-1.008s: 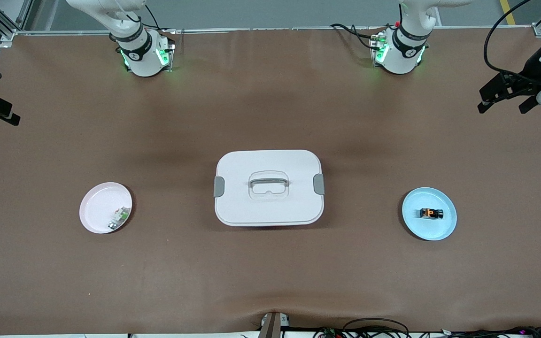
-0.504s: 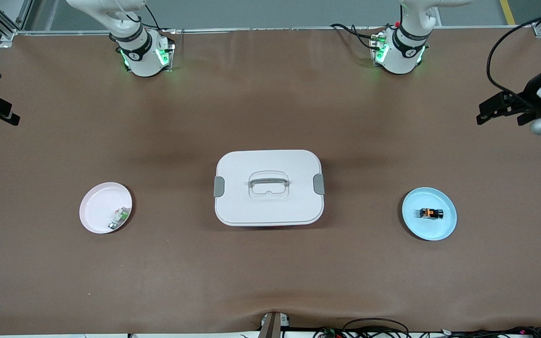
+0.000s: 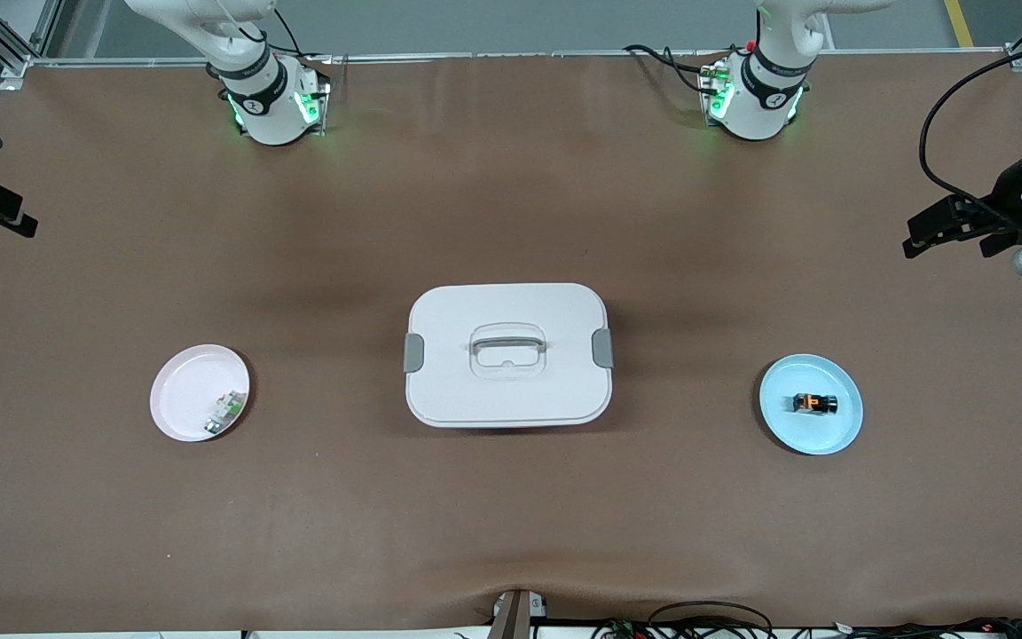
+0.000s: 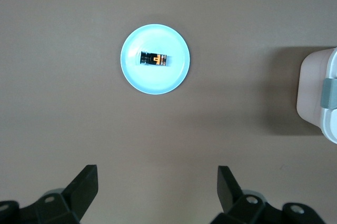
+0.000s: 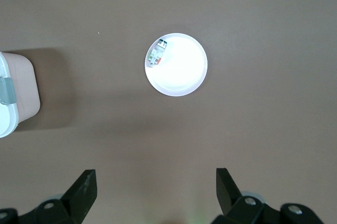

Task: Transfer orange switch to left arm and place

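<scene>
Two grippers, both with fingers apart. The orange switch (image 3: 813,404) lies on the blue plate (image 3: 844,432) toward the left arm's end, long axis along the table's length. Your left gripper (image 3: 955,232) is nearer; right gripper (image 5: 155,190) (high over the table) waits. The box (image 3: 507,355) stands between the plates.
</scene>
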Tool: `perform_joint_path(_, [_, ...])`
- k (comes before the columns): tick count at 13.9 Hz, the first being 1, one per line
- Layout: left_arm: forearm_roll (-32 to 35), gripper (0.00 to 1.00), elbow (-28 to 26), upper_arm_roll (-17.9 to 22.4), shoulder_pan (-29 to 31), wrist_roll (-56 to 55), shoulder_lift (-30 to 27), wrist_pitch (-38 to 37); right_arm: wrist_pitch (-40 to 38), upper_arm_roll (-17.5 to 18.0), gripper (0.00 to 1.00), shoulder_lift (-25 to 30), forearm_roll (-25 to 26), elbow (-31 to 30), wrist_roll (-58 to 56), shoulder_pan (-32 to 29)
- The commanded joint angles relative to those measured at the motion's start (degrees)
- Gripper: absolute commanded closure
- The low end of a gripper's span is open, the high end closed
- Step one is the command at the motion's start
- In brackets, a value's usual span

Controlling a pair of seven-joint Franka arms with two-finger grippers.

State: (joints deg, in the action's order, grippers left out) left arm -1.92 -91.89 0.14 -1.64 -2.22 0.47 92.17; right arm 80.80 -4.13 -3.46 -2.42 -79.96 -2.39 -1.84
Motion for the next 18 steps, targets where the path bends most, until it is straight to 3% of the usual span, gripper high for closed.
perform_joint_path(1, [-0.1,0.00,1.3,-0.1,-0.1,-0.5,0.1,0.1,-0.7,0.3,0.00,-0.1,0.3,0.8,-0.5,-0.3])
perform_joint_path(18, [0.2,0.00,2.0,0.1,0.0,-0.4,1.1,-0.3,-0.7,0.3,0.00,-0.1,0.3,0.8,-0.5,-0.4])
